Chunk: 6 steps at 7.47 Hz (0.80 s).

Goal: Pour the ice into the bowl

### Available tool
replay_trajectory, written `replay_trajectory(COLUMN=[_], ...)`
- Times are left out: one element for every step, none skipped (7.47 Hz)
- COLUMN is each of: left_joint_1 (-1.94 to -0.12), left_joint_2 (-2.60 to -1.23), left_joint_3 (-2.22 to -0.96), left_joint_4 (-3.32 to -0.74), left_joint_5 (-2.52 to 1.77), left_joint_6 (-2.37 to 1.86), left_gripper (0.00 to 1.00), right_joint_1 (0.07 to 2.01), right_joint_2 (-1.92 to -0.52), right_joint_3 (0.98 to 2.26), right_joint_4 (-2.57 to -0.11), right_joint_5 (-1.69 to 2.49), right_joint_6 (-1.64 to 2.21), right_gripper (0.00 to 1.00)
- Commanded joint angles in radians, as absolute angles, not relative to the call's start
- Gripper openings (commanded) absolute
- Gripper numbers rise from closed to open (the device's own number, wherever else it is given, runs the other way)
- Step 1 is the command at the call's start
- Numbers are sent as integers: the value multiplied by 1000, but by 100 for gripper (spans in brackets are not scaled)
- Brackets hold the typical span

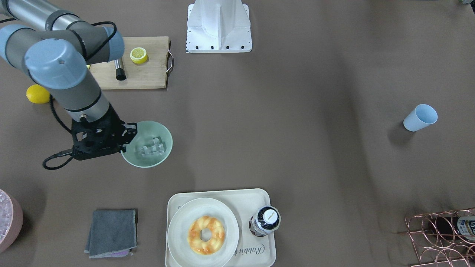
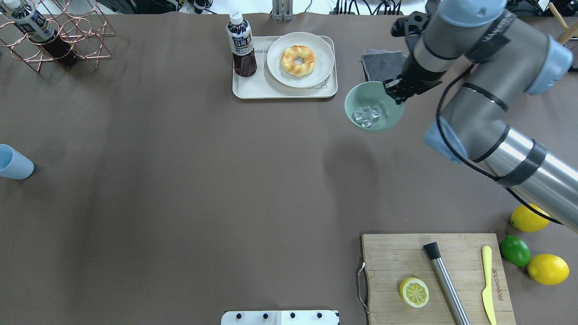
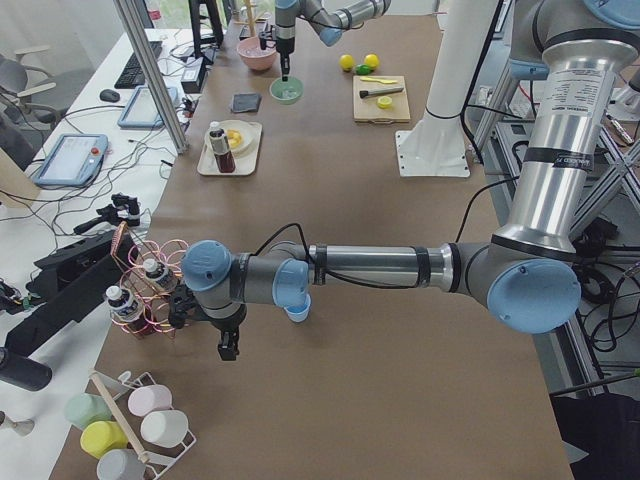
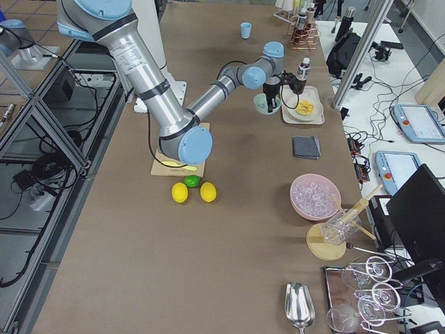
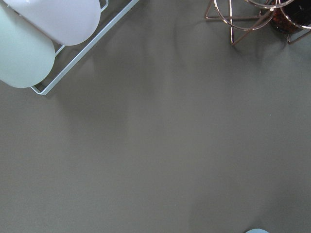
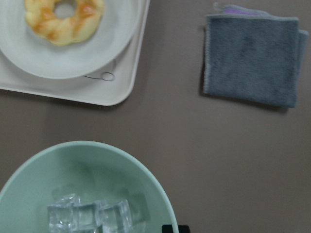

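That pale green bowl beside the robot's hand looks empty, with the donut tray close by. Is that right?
Not empty: the bowl holds a few clear ice cubes, as the right wrist view shows. The right gripper holds it up by the rim, with the tray and its donut close by.

I see the right claw hiding part of the rim of the bowl, its finger gap unreadable; the left claw is too small to judge, the pink tub edge-cropped.

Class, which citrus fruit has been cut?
The lemon half on the wooden cutting board, cut face up; the two lemons and the lime beside it are whole.
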<state>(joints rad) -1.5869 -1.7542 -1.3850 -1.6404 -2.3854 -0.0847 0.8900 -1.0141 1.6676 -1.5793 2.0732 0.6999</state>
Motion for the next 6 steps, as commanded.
replay_trajectory(left_joint_1=[-1589,-1589,-1597,-1630,-1634,-1634], left_joint_2=[-1755,-1747,-1746,-1703,-1630,-1608], left_joint_3=[-1424,-1430,-1446,-1500,-1584,-1603], left_joint_4=[-1615,-1617,-1615,-1614,-1614,-1614], left_joint_5=[-2440,-2434,-2437,-2441,-2442,-2442], left_joint_6=[-129,-136,-137,-137,-138,-138], left_gripper=[98,98,98,98,98,98], right_joint_1=[1035,1083,1126,1171,1208,1242], right_joint_2=[-1202,-1241,-1273,-1290,-1319,-1337], right_joint_3=[1724,1720,1710,1682,1657,1620], right_joint_4=[-1577,-1577,-1577,-1577,-1577,-1575], right_joint_5=[2182,2221,2252,2288,2315,2336], right_joint_6=[463,390,321,270,196,117], right_gripper=[0,0,0,0,0,0])
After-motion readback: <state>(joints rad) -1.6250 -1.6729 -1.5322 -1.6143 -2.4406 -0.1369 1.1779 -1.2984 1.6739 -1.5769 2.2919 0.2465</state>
